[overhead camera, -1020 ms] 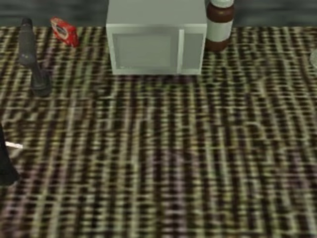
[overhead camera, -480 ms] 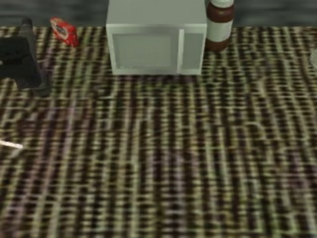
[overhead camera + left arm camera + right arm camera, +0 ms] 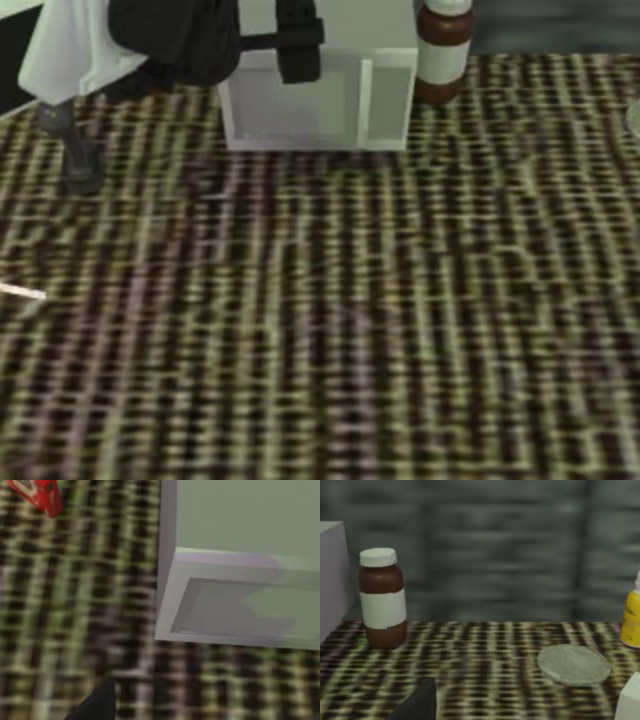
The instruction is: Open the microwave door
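On a table (image 3: 400,320) covered in brown-and-yellow weave before a grey wall, the microwave (image 3: 330,25) sits at the far edge, its door (image 3: 290,108) closed, the left gripper (image 3: 297,45) above it, finger state unclear.

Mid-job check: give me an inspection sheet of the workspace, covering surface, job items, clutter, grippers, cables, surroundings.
Surface: table under a woven brown-and-yellow pattern.
Job's things: microwave at the far edge; microwave door looks shut.
Clutter: brown-and-white jar beside the microwave; red box; dark stand; grey disc; yellow bottle.
Grippers: left gripper above the microwave's front; right gripper not seen from above.
Cables: nothing seen.
Surroundings: grey wall behind.
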Controlling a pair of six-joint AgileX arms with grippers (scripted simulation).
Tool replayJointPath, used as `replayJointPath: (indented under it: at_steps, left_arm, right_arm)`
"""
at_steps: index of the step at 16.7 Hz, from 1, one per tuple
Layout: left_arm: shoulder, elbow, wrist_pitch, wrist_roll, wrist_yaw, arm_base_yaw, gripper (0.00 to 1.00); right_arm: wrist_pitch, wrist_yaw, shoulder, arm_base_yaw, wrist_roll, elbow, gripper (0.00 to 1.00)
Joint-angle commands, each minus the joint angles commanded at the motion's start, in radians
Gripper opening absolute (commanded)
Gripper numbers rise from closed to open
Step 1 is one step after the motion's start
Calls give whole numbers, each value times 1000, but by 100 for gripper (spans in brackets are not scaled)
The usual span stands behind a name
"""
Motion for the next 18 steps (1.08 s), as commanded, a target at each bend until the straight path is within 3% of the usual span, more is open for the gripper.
replayJointPath:
  at_steps: [8, 18]
  left_arm:
    - [480, 456, -142, -146, -95, -164, 100]
    - [550, 518, -127, -143, -93, -161, 100]
  right_arm:
    - [0, 0, 0, 0, 0, 0, 100]
    - [0, 0, 0, 0, 0, 0, 100]
